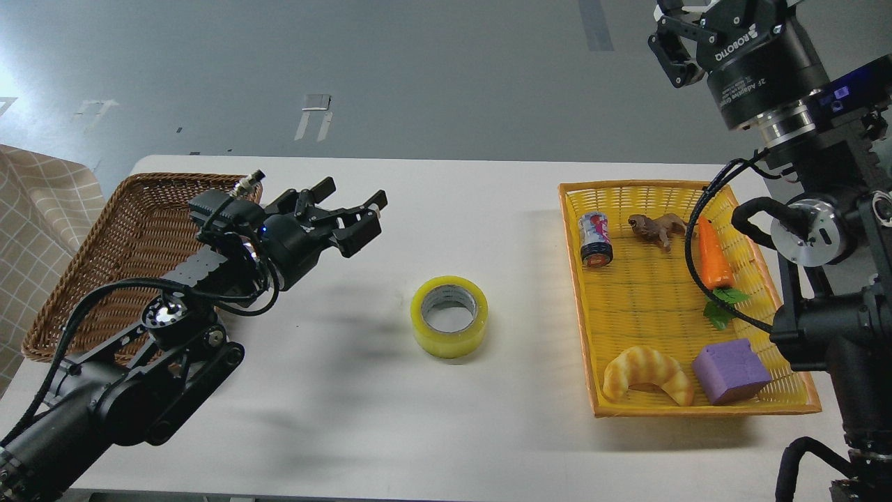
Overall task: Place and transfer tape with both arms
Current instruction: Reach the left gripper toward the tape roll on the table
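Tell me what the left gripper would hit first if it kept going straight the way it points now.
Probably nothing soon. The left gripper, jaws open, points right and slightly away across bare table. That line passes behind the tape and heads over the table's far edge, left of the yellow basket, though height and depth are unclear from one view.

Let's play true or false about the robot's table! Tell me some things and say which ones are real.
1. The tape lies flat on the white table, held by no gripper. True.
2. The left gripper is closed on the tape. False: it is open, up-left of the tape.
3. The carrot is in the yellow basket. True.
4. The purple block sits in the brown wicker basket. False: it is in the yellow basket, beside the croissant.
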Motion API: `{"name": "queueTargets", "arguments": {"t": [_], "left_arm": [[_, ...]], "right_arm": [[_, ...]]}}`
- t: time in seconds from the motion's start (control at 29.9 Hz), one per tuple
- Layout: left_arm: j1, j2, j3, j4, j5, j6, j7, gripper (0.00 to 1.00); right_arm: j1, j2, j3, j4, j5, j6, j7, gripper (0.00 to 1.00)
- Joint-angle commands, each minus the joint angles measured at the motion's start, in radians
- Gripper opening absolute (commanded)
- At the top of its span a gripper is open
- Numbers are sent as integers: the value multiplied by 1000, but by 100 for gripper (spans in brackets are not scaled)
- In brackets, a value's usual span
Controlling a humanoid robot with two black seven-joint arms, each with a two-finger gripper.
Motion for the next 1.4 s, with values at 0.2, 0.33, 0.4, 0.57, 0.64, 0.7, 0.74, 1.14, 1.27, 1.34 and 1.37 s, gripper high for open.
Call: {"name": "queueTargets", "arguments": {"t": [0.2, 0.33, 0.4, 0.57, 0.64, 0.7, 0.74, 1.14, 1.27, 1.34, 1.37], "left_arm": [[26, -18, 121, -6, 0, 8, 15, 98], [37, -27, 131, -8, 0, 13, 15, 98], [40, -35, 131, -8, 0, 13, 15, 98], [40, -56, 140, -5, 0, 11, 17, 98], [38, -56, 151, 3, 0, 11, 18, 98], [35, -55, 154, 15, 0, 10, 17, 98], [35, -55, 154, 15, 0, 10, 17, 98], [21, -56, 189, 60, 0, 8, 15, 98], [20, -61, 190, 69, 0, 8, 15, 98], [12, -72, 207, 80, 0, 8, 15, 98], [4, -72, 221, 83, 0, 8, 15, 98]], "right_arm": [[5, 0, -34, 5, -2, 1, 10, 100], [-9, 0, -34, 5, -2, 1, 14, 100], [-16, 0, -34, 5, -2, 1, 15, 100], [-29, 0, -34, 8, -2, 2, 16, 100], [-38, 0, -34, 11, 0, 2, 24, 100], [-44, 0, -36, 9, -2, 2, 24, 100], [-44, 0, -36, 9, -2, 2, 24, 100], [-61, 0, -37, 29, -2, 4, 24, 100], [-62, -7, -37, 31, -2, 4, 24, 100], [-66, -7, -37, 31, -2, 4, 24, 100], [-69, -7, -37, 32, -2, 4, 24, 100]]}}
